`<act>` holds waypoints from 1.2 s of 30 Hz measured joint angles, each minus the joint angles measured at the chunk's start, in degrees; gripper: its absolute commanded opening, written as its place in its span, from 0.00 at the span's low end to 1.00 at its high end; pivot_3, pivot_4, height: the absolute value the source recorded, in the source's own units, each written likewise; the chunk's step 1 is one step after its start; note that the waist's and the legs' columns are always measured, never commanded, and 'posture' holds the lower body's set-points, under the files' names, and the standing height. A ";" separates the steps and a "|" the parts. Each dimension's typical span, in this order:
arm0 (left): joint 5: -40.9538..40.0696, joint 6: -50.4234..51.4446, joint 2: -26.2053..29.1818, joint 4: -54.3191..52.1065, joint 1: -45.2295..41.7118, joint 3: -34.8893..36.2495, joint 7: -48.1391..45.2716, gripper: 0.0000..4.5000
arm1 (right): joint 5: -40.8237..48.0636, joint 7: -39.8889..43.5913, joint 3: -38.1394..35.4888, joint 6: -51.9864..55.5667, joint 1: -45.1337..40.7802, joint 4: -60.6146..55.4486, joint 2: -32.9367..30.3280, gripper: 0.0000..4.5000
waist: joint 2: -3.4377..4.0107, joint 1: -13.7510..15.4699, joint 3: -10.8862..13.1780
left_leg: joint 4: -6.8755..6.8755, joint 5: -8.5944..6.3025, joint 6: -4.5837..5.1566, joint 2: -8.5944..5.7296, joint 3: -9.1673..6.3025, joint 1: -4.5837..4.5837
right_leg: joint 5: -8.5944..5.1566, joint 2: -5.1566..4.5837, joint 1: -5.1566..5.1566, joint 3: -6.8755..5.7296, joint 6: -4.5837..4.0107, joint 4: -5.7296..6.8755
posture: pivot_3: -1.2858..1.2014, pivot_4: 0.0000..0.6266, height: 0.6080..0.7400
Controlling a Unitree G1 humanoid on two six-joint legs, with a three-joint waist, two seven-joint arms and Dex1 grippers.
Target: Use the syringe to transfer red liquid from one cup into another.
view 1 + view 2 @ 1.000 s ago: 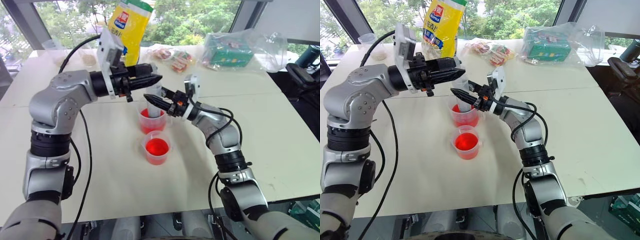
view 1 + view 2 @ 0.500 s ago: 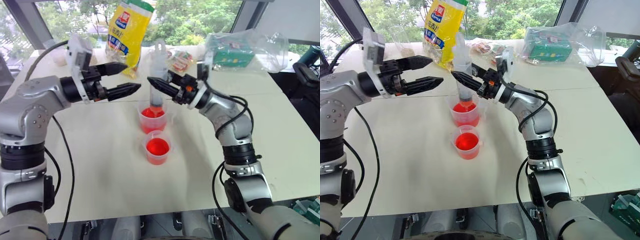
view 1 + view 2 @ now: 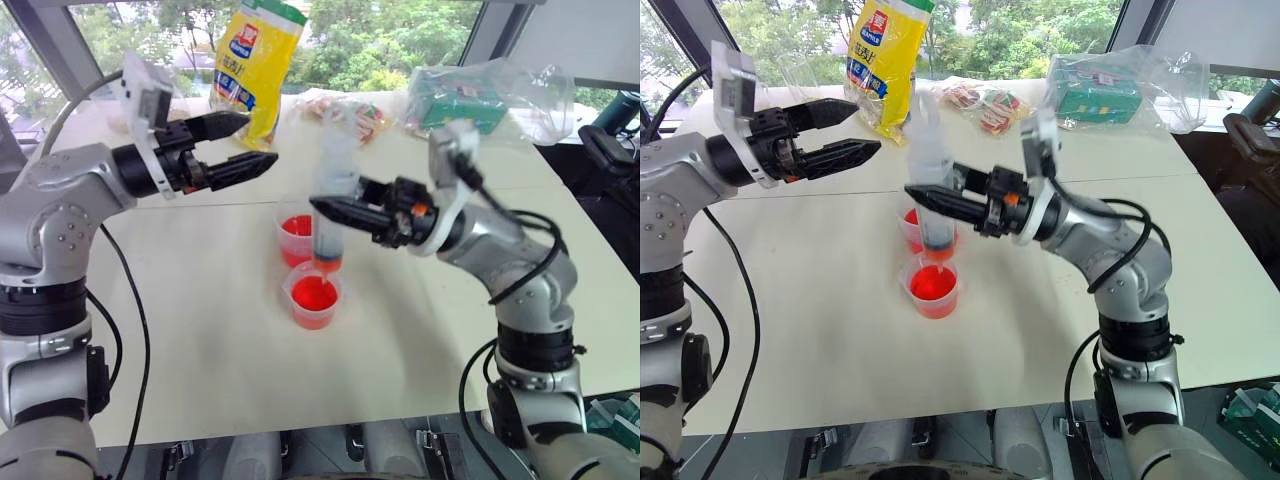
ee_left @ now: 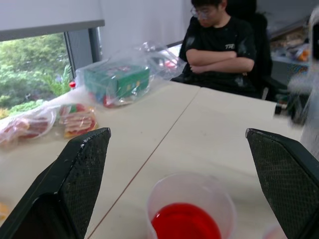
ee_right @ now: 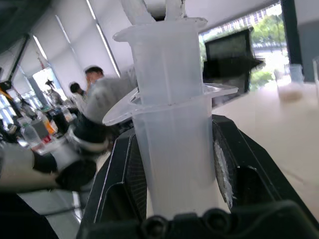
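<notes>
The right gripper (image 3: 330,208) is clamping the syringe (image 3: 331,212) upright, its red-orange tip hanging over the near cup (image 3: 314,294) of red liquid (image 3: 314,294). A second cup (image 3: 297,234) is sitting just beyond, at twelve o'clock. At ten o'clock, the left gripper (image 3: 255,145) is hovering, fingers spread.

syringe (image 3: 329,210): clear, upright, tip above near cup | red liquid (image 3: 314,294): in both cups
</notes>
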 measured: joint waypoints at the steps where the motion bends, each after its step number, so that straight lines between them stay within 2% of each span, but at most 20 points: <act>1: -0.54 0.22 0.00 -0.03 -0.18 -0.02 -0.39 0.99 | -0.82 -0.01 1.22 -0.68 0.93 0.00 0.01 0.32 | 0.00 -0.08 0.00 | 0.00 0.00 0.00 0.00 0.02 0.00 | 0.00 0.00 -0.01 0.02 0.00 0.01 | 0.52 0.24 1.00; 14: -6.30 3.66 -0.90 -2.09 -0.68 -0.17 -1.61 0.99 | -4.45 0.79 3.20 -4.95 1.88 0.09 -0.16 0.32 | -0.01 0.05 0.00 | 0.01 0.01 -0.01 0.00 -0.01 0.00 | 0.00 0.00 0.01 0.01 0.00 0.00 | 0.52 0.24 1.00; 27: -4.87 2.26 -4.98 -2.63 -2.44 -3.27 -0.93 0.99 | -4.88 0.78 3.40 -5.27 1.86 0.34 -0.16 0.32 | -0.01 0.09 0.00 | 0.01 0.01 -0.01 -0.02 -0.01 0.00 | 0.00 0.01 0.01 0.01 0.00 0.00 | 0.52 0.24 1.00; 30: -3.39 0.70 -6.06 -2.55 -2.86 -4.45 -0.85 0.84 | -5.22 0.71 3.40 -5.26 1.86 0.73 -0.35 0.32 | -0.01 0.08 0.00 | 0.01 0.01 -0.01 -0.02 -0.01 0.00 | 0.00 0.02 0.01 0.01 0.00 0.00 | 0.52 0.24 1.00; 36: -2.52 -0.55 -7.91 -2.82 -2.88 -6.41 -1.53 0.20 | -5.82 -0.03 2.73 -5.24 1.87 1.90 -0.37 0.32 | -0.02 0.09 0.00 | 0.01 0.01 -0.01 -0.02 -0.01 0.00 | 0.00 0.01 0.02 0.01 0.00 0.00 | 0.52 0.24 1.00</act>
